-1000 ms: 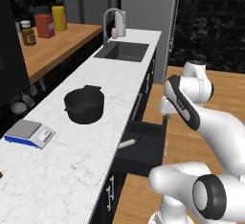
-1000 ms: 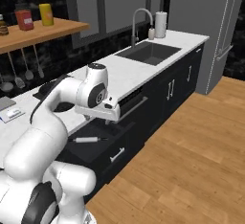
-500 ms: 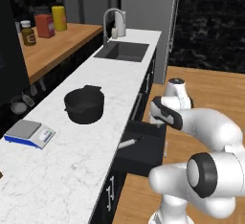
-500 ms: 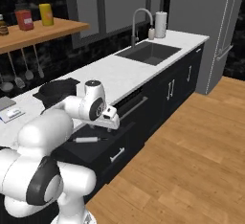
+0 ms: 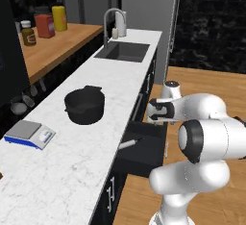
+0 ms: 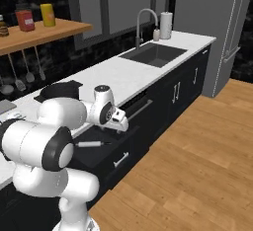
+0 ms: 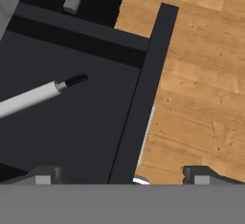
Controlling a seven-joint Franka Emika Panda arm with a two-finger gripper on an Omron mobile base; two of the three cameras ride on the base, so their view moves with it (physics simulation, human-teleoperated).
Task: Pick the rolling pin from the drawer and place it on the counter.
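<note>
The rolling pin [image 7: 32, 96] lies on the floor of the open black drawer [image 7: 76, 127], its black handle toward the front panel. It also shows as a pale bar in the drawer in the left base view [image 5: 129, 144] and the right base view [image 6: 92, 144]. My gripper [image 7: 122, 175] is open, with nothing between its fingers. It hangs above the drawer's front panel, off to one side of the pin's handle end. From the base it sits over the drawer's outer edge [image 5: 154, 114] [image 6: 122, 124]. The white marble counter [image 5: 62, 171] runs beside the drawer.
A black pot [image 5: 84, 105] and a small scale [image 5: 29, 135] stand on the counter. The sink [image 5: 122, 51] with its faucet lies farther along. Bottles stand on a wooden shelf [image 5: 53, 46] behind. Wooden floor [image 6: 197, 161] lies in front of the cabinets.
The arm has folded down and the hand has dropped from well above the drawer to just over its front edge. The jaws stay open; the rolling pin has not moved.
</note>
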